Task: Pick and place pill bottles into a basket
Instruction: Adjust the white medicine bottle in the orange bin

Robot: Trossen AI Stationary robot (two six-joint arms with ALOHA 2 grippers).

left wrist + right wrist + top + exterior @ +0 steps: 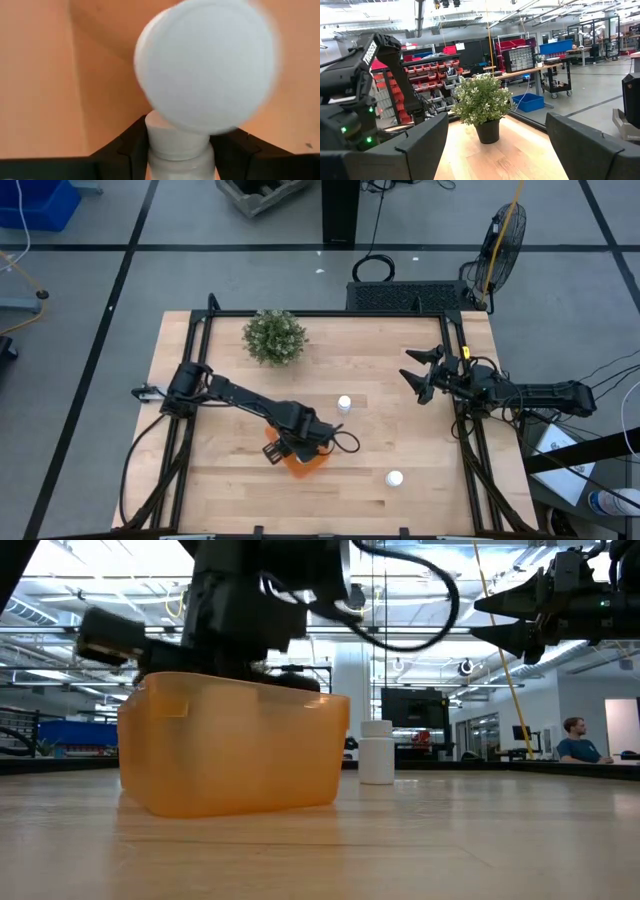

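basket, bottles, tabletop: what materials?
Basket: likely plastic, translucent orange, light glows through its wall. Pill bottles: probably matte white plastic, ridged caps. Table: light wood, visible plank seams and grain, slight sheen.

Bright overhead lighting, blurred wrist close-up

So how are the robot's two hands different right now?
The left hand is down in the orange basket, while the right hand hangs high over bare table. The left hand's fingers pinch a white pill bottle; the right hand's stand wide apart, holding nothing. Both are dark, two-fingered hands.
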